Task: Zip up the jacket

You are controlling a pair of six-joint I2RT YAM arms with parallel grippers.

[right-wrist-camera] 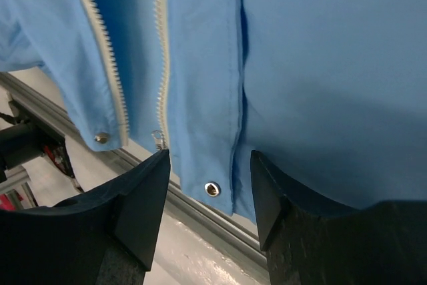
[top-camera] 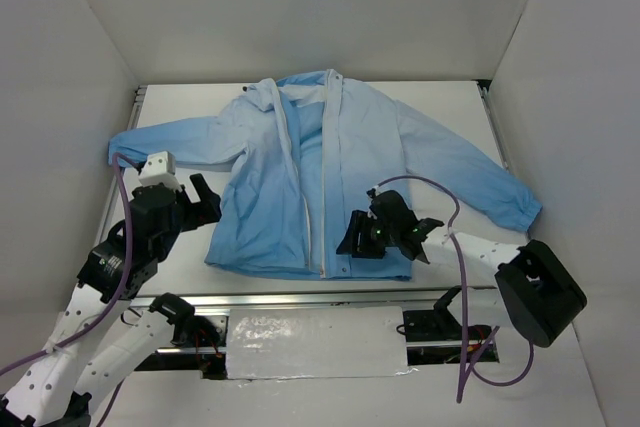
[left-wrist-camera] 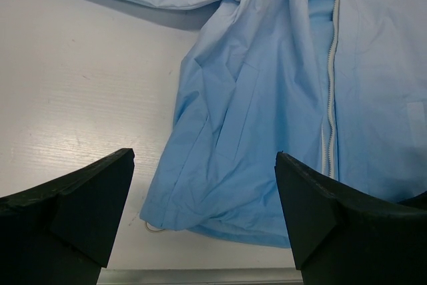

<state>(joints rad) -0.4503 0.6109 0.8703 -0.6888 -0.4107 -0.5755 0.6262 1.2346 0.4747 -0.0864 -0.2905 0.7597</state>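
Light-blue thin fabric jacket (top-camera: pixel 320 177) spread on white table (top-camera: pixel 440 97), hem at near edge.
My left gripper (left-wrist-camera: pixel 204 155) gapes empty (bare table beside it); right gripper (right-wrist-camera: pixel 210 158) half-parted astride the hem, whose silver snap (right-wrist-camera: pixel 212 189) its wrist view shows.

A white table (top-camera: pixel 455 97) with a faint wood grain fills the middle of the top view, and the left wrist view shows its pale, matte top up close (left-wrist-camera: pixel 80 85). 3 plain white walls box it in: a back wall (top-camera: pixel 320 7), a left wall (top-camera: pixel 50 147) and a right wall (top-camera: pixel 585 97). A silver metal rail (top-camera: pixel 300 298) runs along the table's near edge and appears as a grooved band in the right wrist view (right-wrist-camera: pixel 207 221). Just in front of the rail lies a crinkled, shiny white sheet (top-camera: pixel 315 342), roughly rectangular. 2 dark slotted strips edge the table's far corners, 1 at left (top-camera: pixel 137 97) and 1 at right (top-camera: pixel 486 95).
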